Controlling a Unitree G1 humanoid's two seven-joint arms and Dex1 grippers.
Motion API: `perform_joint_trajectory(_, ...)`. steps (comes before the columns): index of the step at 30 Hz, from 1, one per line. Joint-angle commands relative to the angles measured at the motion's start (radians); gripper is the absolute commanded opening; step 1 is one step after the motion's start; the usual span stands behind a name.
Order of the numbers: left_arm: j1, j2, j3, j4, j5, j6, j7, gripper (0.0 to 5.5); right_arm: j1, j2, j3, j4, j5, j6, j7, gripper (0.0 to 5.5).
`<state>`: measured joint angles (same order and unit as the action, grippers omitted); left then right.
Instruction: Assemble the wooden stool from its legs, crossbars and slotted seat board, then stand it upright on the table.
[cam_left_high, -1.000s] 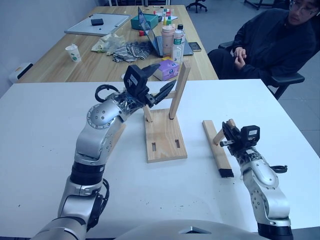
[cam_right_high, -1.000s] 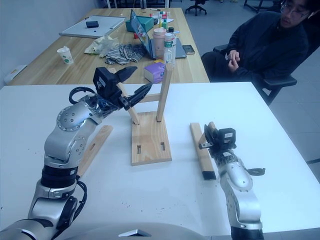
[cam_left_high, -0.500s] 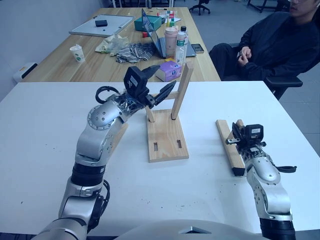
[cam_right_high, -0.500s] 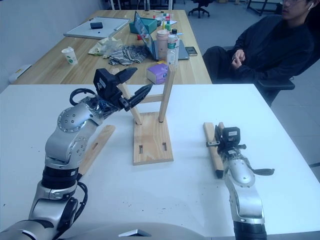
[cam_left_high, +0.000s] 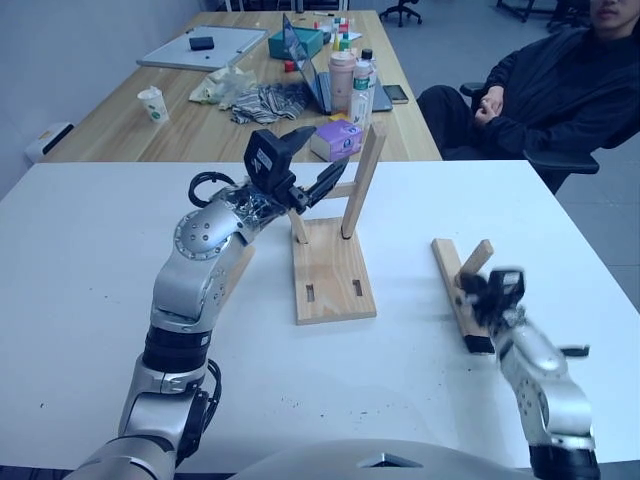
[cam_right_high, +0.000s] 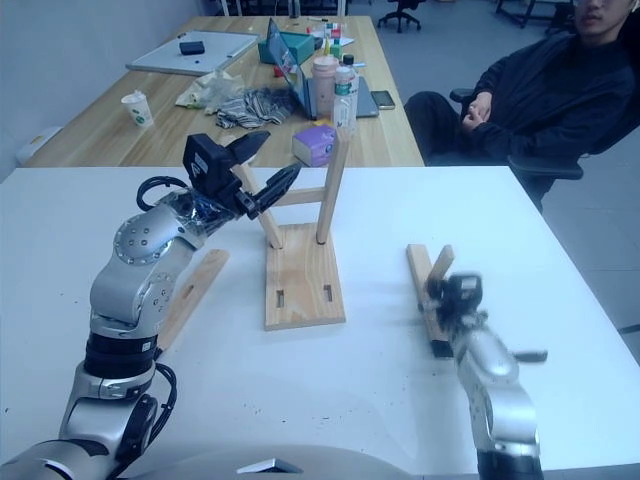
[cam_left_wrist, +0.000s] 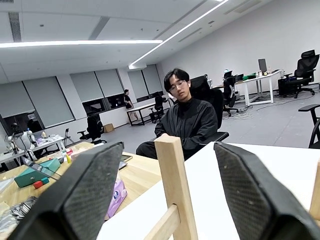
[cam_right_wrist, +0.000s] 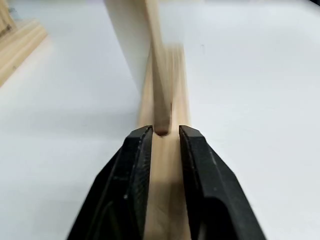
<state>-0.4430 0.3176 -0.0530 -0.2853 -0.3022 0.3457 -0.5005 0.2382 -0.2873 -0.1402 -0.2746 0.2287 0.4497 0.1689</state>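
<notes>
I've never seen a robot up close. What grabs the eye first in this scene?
A half-built pale wooden stool sits mid-way across the white table, its slotted seat board flat, with two legs and a crossbar sticking up. The left gripper hangs open short of one of those legs without touching it. On the right, the right gripper sits partway along a loose wooden leg piece lying flat.
</notes>
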Motion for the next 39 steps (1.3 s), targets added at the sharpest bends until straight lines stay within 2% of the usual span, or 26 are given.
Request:
perform_joint_trajectory(1,-0.005,0.009,0.004,-0.011,0.007,0.01,0.003,3.3,-0.011,-0.007,0.008,-0.015,-0.021,0.036,-0.005,1.73)
perform_joint_trajectory(5,0.012,0.008,0.005,-0.027,0.009,0.01,0.009,3.3,-0.006,-0.036,-0.002,-0.066,-0.025,0.08,0.017,2.44)
perform_joint_trajectory(9,0.031,0.003,0.002,-0.042,0.015,0.01,0.021,3.3,0.019,-0.1,-0.021,-0.15,-0.002,0.223,0.065,3.09)
perform_joint_trajectory(21,0.056,-0.007,-0.005,-0.073,0.021,0.02,0.048,3.3,0.03,-0.125,0.025,-0.182,-0.009,0.433,0.09,3.09)
perform_joint_trajectory(28,0.064,-0.004,0.002,-0.075,0.02,0.016,0.048,3.3,0.01,-0.122,0.017,-0.178,-0.01,0.458,0.076,2.09)
perform_joint_trajectory(33,0.067,-0.021,0.029,-0.07,-0.036,0.055,0.047,3.3,-0.074,-0.132,-0.061,-0.194,0.02,0.466,0.078,2.03)
perform_joint_trajectory(36,0.071,-0.069,0.099,-0.071,-0.216,0.217,0.069,3.3,-0.233,-0.212,-0.132,-0.163,0.078,0.473,0.154,2.03)
perform_joint_trajectory(39,0.13,-0.088,0.128,-0.041,-0.347,0.337,0.051,3.3,-0.423,-0.378,-0.127,-0.08,0.168,0.508,0.351,2.03)
